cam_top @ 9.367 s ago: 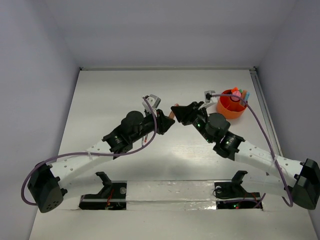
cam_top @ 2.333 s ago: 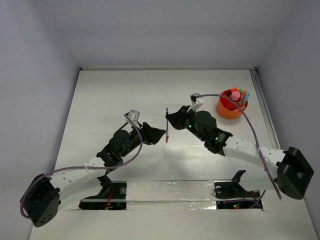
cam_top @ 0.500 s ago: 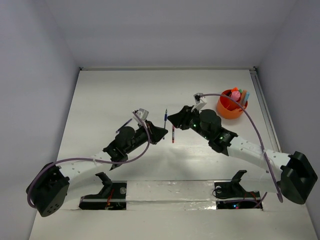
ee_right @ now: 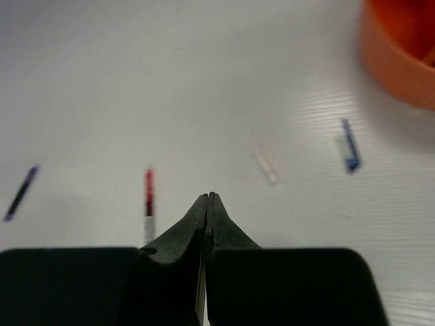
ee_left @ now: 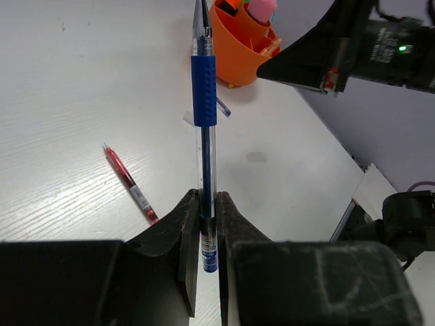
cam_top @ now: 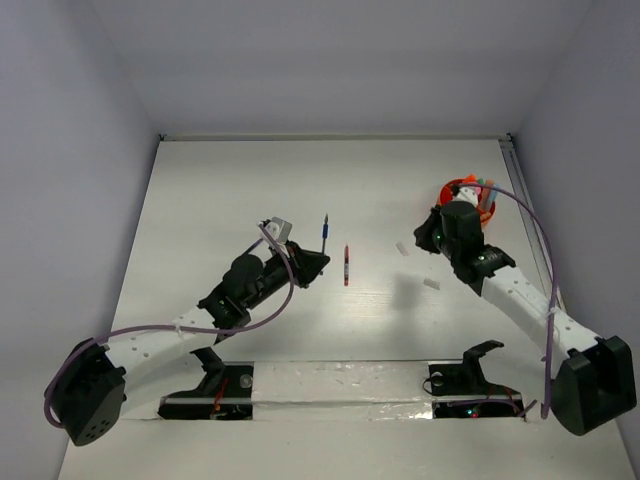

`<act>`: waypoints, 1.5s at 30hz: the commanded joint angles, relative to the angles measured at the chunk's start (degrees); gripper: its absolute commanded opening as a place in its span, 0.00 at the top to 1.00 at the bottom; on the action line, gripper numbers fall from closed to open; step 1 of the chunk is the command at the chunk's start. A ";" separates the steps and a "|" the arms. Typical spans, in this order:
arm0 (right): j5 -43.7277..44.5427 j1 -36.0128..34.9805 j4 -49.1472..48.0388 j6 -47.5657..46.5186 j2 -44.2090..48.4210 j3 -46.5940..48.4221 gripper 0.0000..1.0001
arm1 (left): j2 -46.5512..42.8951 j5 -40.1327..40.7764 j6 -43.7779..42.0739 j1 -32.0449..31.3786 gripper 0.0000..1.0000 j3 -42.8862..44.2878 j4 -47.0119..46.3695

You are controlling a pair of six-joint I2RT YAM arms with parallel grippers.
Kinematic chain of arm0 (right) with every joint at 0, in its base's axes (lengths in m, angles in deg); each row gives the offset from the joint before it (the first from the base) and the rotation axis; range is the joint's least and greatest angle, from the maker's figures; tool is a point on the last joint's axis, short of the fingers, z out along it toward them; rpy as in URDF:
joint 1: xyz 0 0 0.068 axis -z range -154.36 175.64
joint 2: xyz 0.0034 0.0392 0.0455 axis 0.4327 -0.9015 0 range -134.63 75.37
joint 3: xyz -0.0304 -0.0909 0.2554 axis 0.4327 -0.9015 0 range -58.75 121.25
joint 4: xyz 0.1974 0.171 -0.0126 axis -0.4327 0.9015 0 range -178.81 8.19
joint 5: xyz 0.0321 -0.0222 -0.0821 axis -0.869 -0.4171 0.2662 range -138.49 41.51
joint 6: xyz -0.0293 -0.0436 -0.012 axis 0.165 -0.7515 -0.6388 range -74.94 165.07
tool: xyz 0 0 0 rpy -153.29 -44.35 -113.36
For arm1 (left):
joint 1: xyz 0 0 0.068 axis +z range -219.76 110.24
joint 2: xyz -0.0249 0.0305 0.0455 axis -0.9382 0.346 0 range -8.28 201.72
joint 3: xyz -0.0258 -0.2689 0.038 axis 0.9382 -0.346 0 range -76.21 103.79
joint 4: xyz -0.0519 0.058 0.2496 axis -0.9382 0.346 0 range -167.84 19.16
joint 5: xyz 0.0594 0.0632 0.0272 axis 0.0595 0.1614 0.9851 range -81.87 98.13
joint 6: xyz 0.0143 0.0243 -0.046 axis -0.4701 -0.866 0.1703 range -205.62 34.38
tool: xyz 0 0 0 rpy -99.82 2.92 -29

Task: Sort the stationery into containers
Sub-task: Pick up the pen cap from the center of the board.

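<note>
My left gripper (cam_top: 316, 262) is shut on a thin blue pen (cam_top: 324, 228), whose tip sticks out past the fingers toward the far side. In the left wrist view the blue pen (ee_left: 204, 102) is clamped between the fingers (ee_left: 189, 224). A thin red pen (cam_top: 346, 264) lies on the table just right of my left gripper; it also shows in the left wrist view (ee_left: 129, 184) and the right wrist view (ee_right: 149, 197). The orange container (cam_top: 470, 200), holding several markers, stands at the far right, partly behind my right arm. My right gripper (cam_top: 424, 238) is shut and empty, next to the container.
Two small white bits (cam_top: 400, 248) (cam_top: 431, 284) lie near my right gripper. A small blue clip-like piece (ee_right: 349, 146) and a pale bit (ee_right: 265, 166) lie in front of the container (ee_right: 401, 54). The table's right edge rail (cam_top: 520, 190) runs close to the right of the container.
</note>
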 commanded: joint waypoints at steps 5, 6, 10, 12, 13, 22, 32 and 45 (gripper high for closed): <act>-1.58 10.79 7.60 -6.71 -10.79 2.35 0.75 | -4.64 0.18 -1.43 0.01 1.00 -0.32 -1.53; -1.67 11.32 7.34 -7.67 -12.55 2.80 0.72 | -4.82 0.18 -1.43 0.01 1.00 -0.41 -1.53; -4.22 13.87 6.38 -9.26 -20.20 6.05 0.66 | -5.26 -0.08 -1.34 0.01 1.00 -0.49 -1.44; -5.19 15.62 6.81 -9.87 -22.14 8.06 0.66 | -5.52 -0.08 -1.25 0.01 1.00 -0.67 -1.53; -4.40 15.64 7.24 -10.14 -23.02 8.77 0.65 | -5.61 -0.08 -1.25 0.01 1.00 -0.76 -1.53; -8.08 17.31 12.08 -14.45 -31.81 14.75 0.60 | -5.52 -0.17 -1.25 0.01 1.00 -0.67 -1.79; -3.52 16.78 13.40 -15.77 -37.88 16.60 0.57 | -5.52 -0.35 -1.43 0.01 1.00 -0.58 -1.70; 1.22 12.65 12.70 -15.06 -35.78 15.90 0.92 | -5.08 -0.52 -1.43 0.01 1.00 -0.67 -2.06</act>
